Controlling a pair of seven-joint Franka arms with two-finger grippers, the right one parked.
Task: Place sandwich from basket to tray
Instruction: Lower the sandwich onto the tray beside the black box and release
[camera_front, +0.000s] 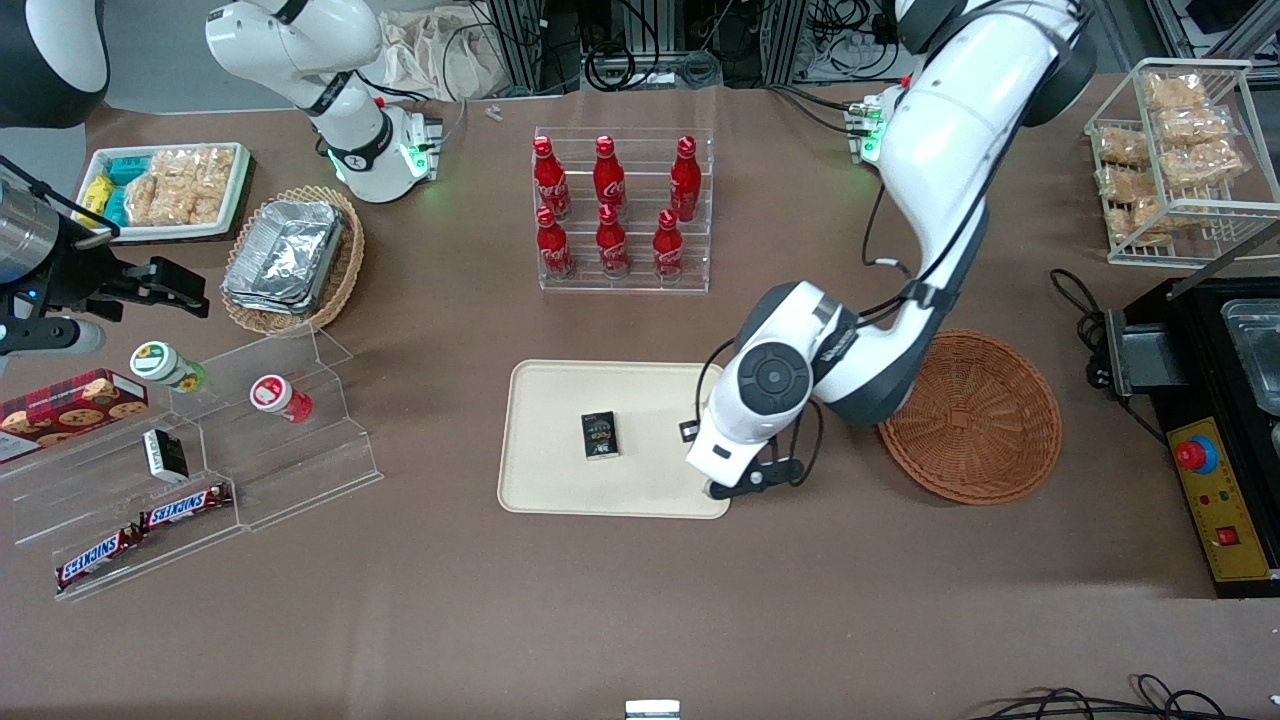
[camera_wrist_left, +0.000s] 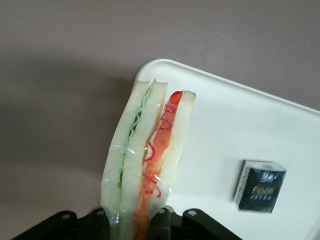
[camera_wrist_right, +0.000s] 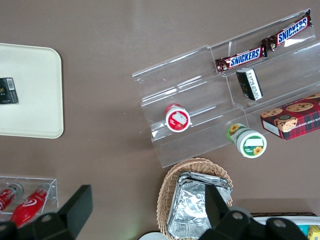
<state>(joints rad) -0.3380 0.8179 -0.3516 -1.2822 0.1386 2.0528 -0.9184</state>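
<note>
A brown desk (camera_front: 640, 620) carries a round, shallow, reddish-brown woven wicker basket (camera_front: 975, 420), now with nothing in it, and beside it a large flat cream-beige rectangular tray (camera_front: 560, 470) with a low rim. The small triangular wedge sandwich (camera_wrist_left: 147, 160) in clear wrap, pale bread with green and orange-red filling, is out of the basket and clenched at its base in the black pincer (camera_wrist_left: 135, 222) of the working arm. It juts forward from the pincer, above the tray's corner nearest the basket. A small dark packet (camera_front: 600, 436) lies on the tray. Judging by this, lowering and release remain.
</note>
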